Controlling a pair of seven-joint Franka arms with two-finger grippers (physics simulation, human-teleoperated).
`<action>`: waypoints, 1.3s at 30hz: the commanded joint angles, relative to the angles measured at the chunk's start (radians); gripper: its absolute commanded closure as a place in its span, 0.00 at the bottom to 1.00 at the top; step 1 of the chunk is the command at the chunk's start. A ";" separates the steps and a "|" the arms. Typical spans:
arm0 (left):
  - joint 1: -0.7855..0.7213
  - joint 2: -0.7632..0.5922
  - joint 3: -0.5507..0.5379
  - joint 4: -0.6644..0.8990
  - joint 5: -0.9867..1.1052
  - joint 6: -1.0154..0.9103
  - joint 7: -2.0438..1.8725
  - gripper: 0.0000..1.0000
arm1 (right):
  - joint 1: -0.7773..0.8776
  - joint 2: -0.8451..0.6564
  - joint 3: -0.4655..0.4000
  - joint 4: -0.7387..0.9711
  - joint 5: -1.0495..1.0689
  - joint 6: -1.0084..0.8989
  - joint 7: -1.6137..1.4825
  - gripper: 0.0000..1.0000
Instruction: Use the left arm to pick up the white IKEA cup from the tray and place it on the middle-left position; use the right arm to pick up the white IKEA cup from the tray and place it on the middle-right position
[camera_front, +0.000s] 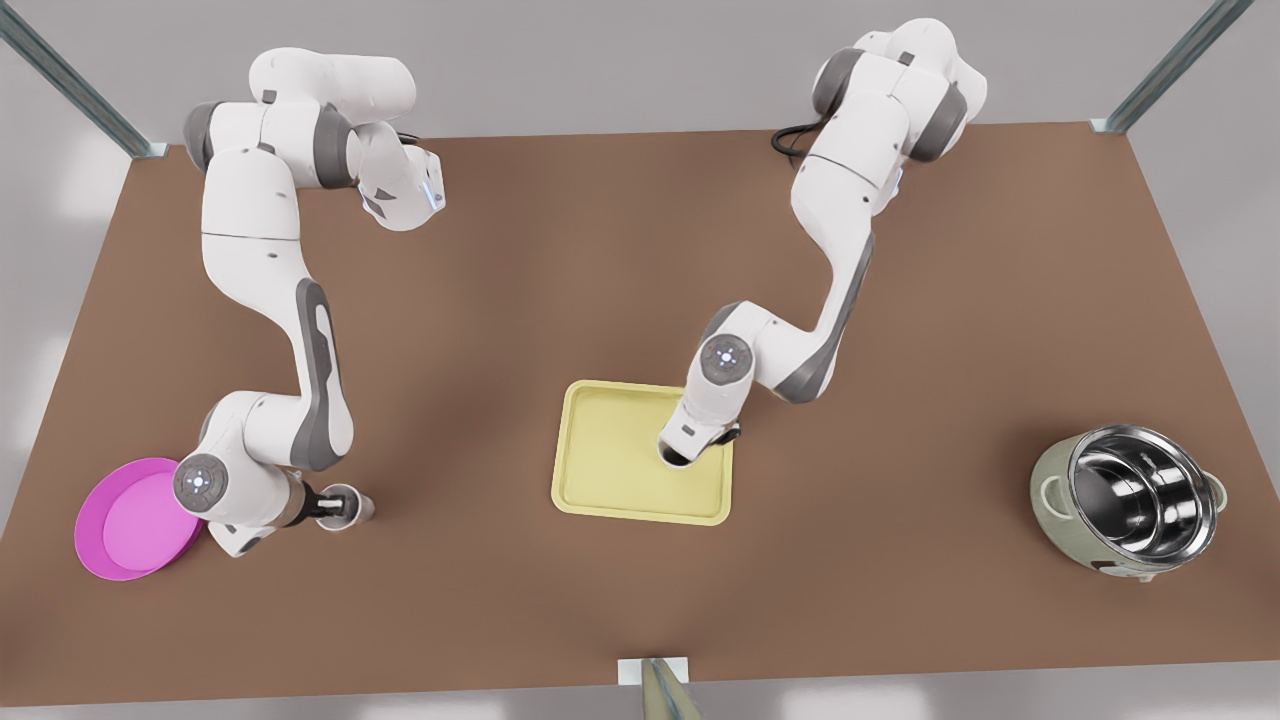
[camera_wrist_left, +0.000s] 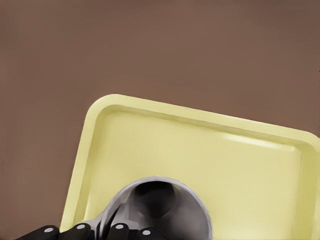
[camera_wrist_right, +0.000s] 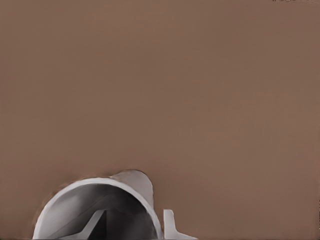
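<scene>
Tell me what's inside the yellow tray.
One white cup, gripped by the left gripper; the tray floor beneath it is hidden. The right gripper is open at a second cup near the magenta plate.

Brown bench (camera_front: 600, 250) carries: pale yellow tray (camera_front: 610, 470) near centre, magenta plate (camera_front: 125, 525) at front view's left edge, steel pot in greenish cooker (camera_front: 1135, 510) at front view's right, tilted. All well apart.

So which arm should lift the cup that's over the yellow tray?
Left. The left gripper is right at that cup over the tray. The right gripper is far off beside the pink plate, open at another cup.
</scene>
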 joint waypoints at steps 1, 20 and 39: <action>0.053 -0.039 0.001 0.002 -0.008 -0.179 0.168 0.82 | -0.004 -0.001 0.000 0.001 0.015 -0.006 -0.252 0.00; 0.482 -0.035 -0.004 -0.128 -0.073 0.013 0.978 0.83 | -0.201 -0.582 0.286 -0.044 -0.250 -0.586 -0.060 0.00; 0.482 -0.187 0.003 0.062 -0.073 -0.533 0.753 0.00 | -0.208 -0.593 0.277 -0.018 -0.204 -0.578 0.007 0.00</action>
